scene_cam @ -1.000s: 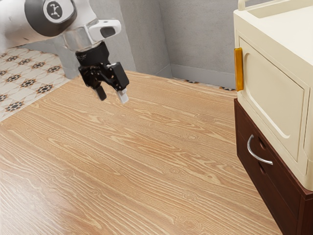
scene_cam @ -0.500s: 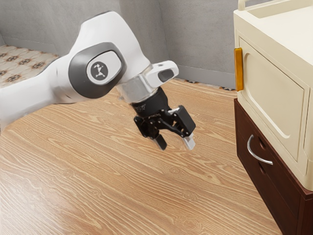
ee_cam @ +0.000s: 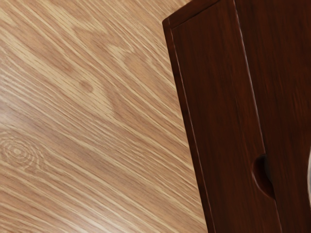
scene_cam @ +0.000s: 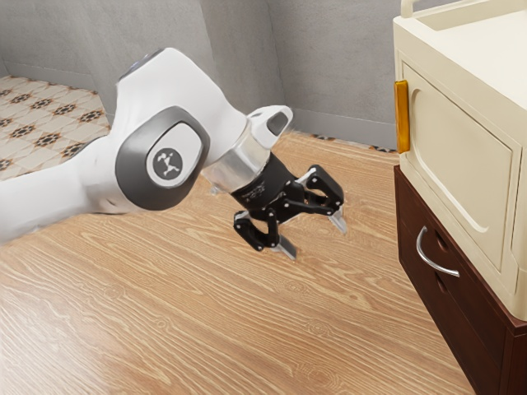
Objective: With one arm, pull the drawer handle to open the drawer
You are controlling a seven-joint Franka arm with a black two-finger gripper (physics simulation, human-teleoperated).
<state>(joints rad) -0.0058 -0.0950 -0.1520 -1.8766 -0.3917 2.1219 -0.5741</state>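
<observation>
where the white arm [scene_cam: 165, 99] ends, a black gripper [scene_cam: 313, 235] hangs tilted above a wood-grain surface [scene_cam: 247, 329], its two fingers spread apart with nothing between them. from it, in the exterior view, the curved silver handle [scene_cam: 436, 267] lies between three and four o'clock, well apart, on the dark brown drawer [scene_cam: 469, 300], whose front looks flush. a cream cabinet [scene_cam: 461, 148] sits above the drawer, with an orange pull [scene_cam: 402, 115] at about one o'clock from the gripper.

the handle looks like stiff, smooth metal, perhaps slippery; the middle of its bow seems the best hold, a finger on either side. the drawer may be fairly heavy and would want a steady, straight pull.

the exterior view gives the handle's whole arc; the wrist view brings up close a rounded notch [ee_cam: 265, 179] at a seam in the dark wood, near a pale curved sliver [ee_cam: 309, 179], probably the handle.
</observation>
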